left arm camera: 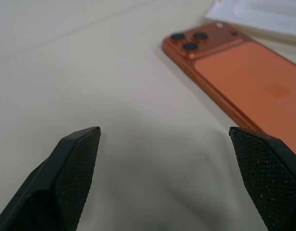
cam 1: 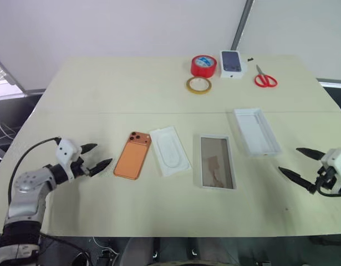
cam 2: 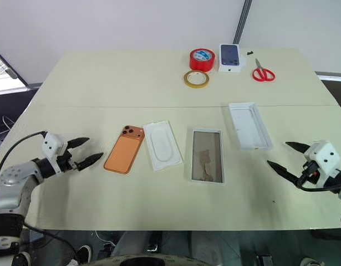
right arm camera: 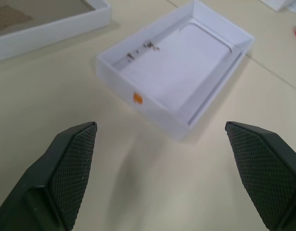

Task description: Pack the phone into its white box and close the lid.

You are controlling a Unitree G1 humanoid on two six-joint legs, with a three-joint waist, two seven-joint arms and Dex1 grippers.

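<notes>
The two black fingers of the left gripper stand wide apart and hold nothing, hovering low over the pale beige table and aimed at the slim orange smartphone with rounded corners, which lies just beyond their tips. The right gripper is likewise spread wide and empty, its fingers pointing toward the shallow white rectangular cardboard lid that lies hollow side up near it.

Nothing has been packed yet, so the step in hand looks like the approach to the phone. The next move probably calls for the left fingers to close across the phone's narrow sides; since it lies flat on the table, they will need to come down low enough to catch its thin edges without sliding it away.

The phone rests back side up, showing a darker orange camera bump with three dark lenses at its far end. Just beside it, on its right, lies a thin white insert with an oval recess. Beyond that sits the shallow white cardboard box with a glossy brownish inner bottom, open and empty. The lid lies farther right again, apart from the box.

At the table's far edge stand a red tape roll, a yellowish tape ring, a smaller white box printed with a dark phone and red-handled scissors.
</notes>
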